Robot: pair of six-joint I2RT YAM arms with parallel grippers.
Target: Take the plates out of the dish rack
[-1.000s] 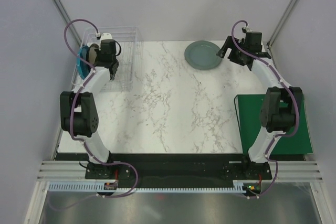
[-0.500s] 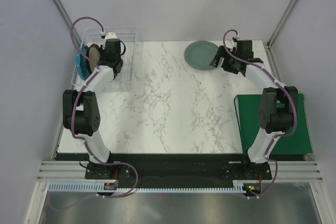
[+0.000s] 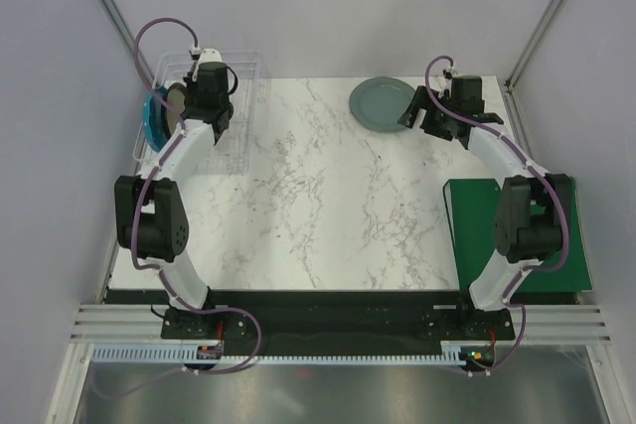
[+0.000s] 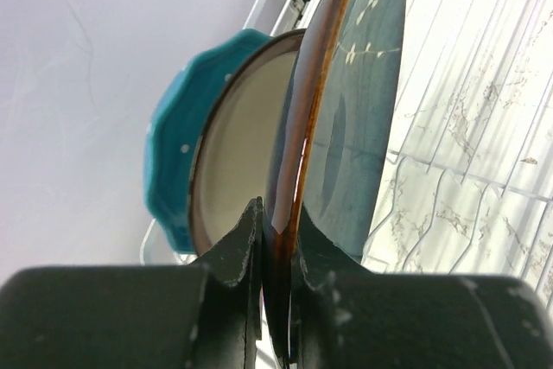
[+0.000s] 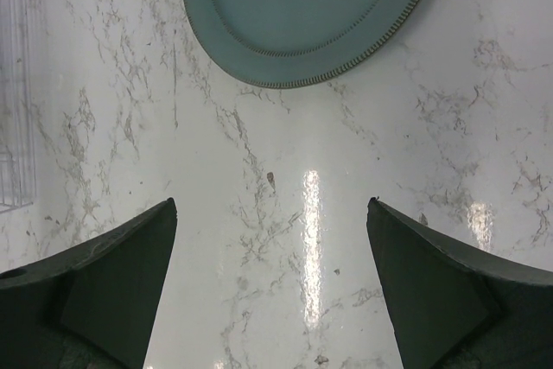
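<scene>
Left gripper (image 4: 276,224) clenched on rim of greyish-blue plate (image 4: 354,101), upright in dish rack (image 3: 244,96); cream-centre plate (image 4: 238,153) just beside. Best lift straight up along slot, no twist, or neighbour may tip. Right gripper (image 5: 272,209) spread wide, holding nothing, above counter (image 3: 318,196) near flat grey-green plate (image 5: 302,6).

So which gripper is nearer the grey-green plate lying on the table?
Right. The right gripper is open beside the grey-green plate; the left gripper is far off at the dish rack, shut on a greyish-blue plate.
</scene>
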